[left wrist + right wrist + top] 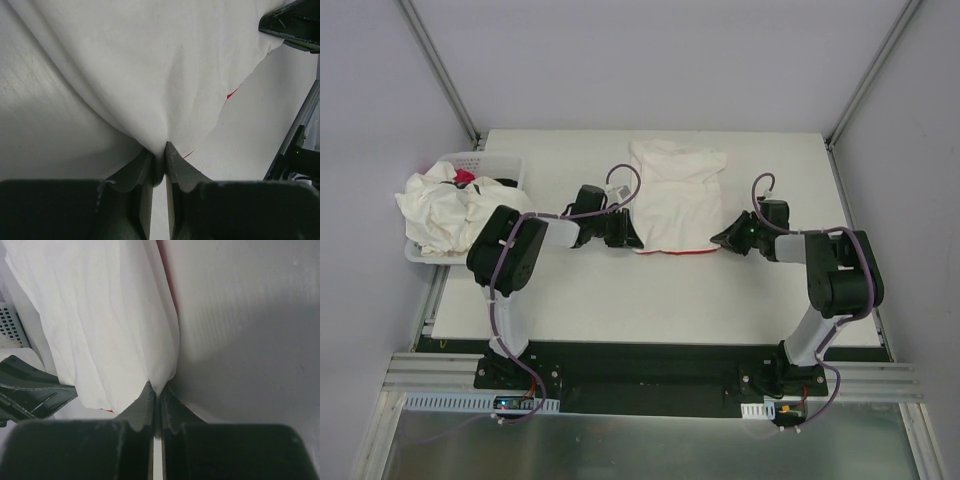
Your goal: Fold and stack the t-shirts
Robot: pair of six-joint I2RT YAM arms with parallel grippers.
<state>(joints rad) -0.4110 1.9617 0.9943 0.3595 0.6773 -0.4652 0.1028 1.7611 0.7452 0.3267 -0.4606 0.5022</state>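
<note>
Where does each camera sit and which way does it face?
Top external: above and behind, looking down on the table; both arms, left hand, right hand.
Left wrist: on the left wrist, facing along its fingers at the pinched t-shirt corner.
Right wrist: likewise, own fingers on the other corner.
Shared: each wrist view shows the other hand; all, the t-shirt.

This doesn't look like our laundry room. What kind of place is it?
Probably a robot testing lab, not a home. A left arm and right arm are bolted to a metal rail at a white table, plain grey walls close it in, and a basket of t-shirts sits alongside.
</note>
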